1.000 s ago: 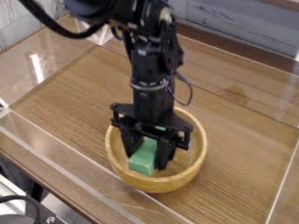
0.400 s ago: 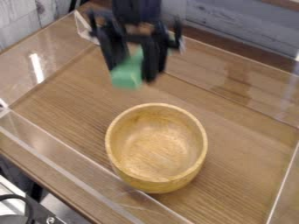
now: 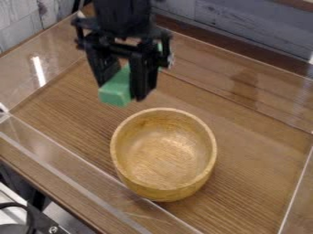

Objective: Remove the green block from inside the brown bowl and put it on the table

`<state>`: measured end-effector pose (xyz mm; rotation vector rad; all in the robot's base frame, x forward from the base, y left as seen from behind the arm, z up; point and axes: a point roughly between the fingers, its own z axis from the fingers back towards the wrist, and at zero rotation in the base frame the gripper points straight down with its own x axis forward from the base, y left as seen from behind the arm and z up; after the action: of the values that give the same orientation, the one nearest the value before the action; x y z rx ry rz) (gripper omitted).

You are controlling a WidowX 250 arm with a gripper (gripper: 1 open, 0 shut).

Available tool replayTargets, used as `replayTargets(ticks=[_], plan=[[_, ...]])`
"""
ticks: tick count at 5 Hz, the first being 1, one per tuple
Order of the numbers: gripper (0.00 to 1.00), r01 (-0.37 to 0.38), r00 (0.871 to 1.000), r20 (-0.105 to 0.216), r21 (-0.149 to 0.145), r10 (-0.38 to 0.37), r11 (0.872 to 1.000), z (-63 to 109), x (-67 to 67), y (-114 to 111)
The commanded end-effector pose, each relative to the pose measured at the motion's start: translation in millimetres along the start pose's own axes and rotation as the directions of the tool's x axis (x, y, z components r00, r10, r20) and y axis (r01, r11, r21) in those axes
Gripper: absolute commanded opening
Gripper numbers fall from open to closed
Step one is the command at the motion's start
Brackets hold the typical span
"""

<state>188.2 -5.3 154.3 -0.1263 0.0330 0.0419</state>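
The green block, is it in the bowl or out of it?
Out. The green block hangs in the hand, up in the air, and the brown bowl is empty.

The gripper (image 3: 119, 71) hangs above and to the upper left of the brown bowl (image 3: 164, 153), its jaws clamped on the green block (image 3: 116, 90), which is clear of the bowl. The bowl sits on the table (image 3: 251, 101), its inside bare.
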Motion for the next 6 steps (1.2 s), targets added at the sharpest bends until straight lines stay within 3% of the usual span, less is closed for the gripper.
replayTargets(ticks=[1, 2, 3, 6], plan=[[0.0, 0.04, 0.998, 0.039, 0.015, -0.04, 0.999, -4.2, -6.8, -19.2], [0.0, 0.059, 0.997, 0.048, 0.021, -0.06, 0.998, -17.1, -11.0, -39.9], [0.0, 0.059, 0.996, 0.061, 0.026, -0.06, 0.998, -17.3, -8.8, -39.7], [0.0, 0.03, 0.996, 0.082, 0.028, -0.033, 0.999, -11.3, -3.6, -12.3]])
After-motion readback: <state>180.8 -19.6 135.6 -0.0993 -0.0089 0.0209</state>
